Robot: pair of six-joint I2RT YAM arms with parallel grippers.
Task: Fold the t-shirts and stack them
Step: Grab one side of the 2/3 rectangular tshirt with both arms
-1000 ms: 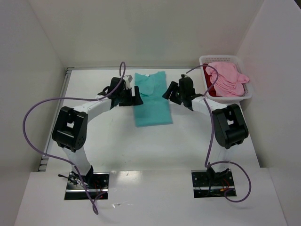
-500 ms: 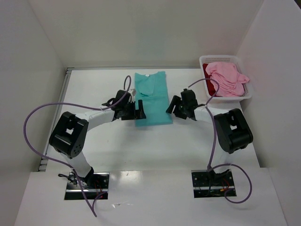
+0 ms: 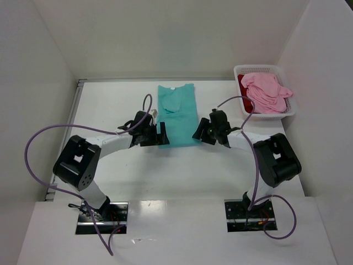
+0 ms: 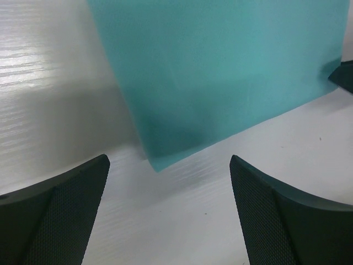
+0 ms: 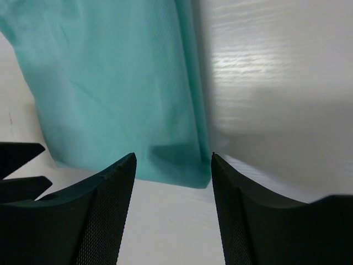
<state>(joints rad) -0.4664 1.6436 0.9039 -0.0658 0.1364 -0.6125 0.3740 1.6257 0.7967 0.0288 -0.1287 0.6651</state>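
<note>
Top external: looks down on a white table boxed in by plain pale walls at 9, 12 and 3 o'clock. Nearest, at 6 o'clock, finds two metal base plates on a glossy ledge, with purple cables looping up from them. Farther in, meets the left gripper and the right gripper, low over the table and turned toward each other. Between them, finds the near hem of the teal t-shirt, folded into a long strip that lies flat and runs from the table's middle toward 12 o'clock, collar at the far end. At 2 o'clock, by the right wall, finds a white basket holding the heaped pink t-shirt, with a sliver of the dark red t-shirt beneath.

Left wrist: shows wide-spread fingers gripping nothing, with the strip's near corner dipping into the gap from 12 o'clock.

Right wrist: shows fingers parted less widely, also empty, bracketing the other near corner at 12 o'clock, close against the right-hand finger.

Cannot tell whether any fingertip touches the cloth. Leaves most of the dark red t-shirt buried, the basket's floor hidden, and the finger bases cut off by the lower edges of both wrist views.
</note>
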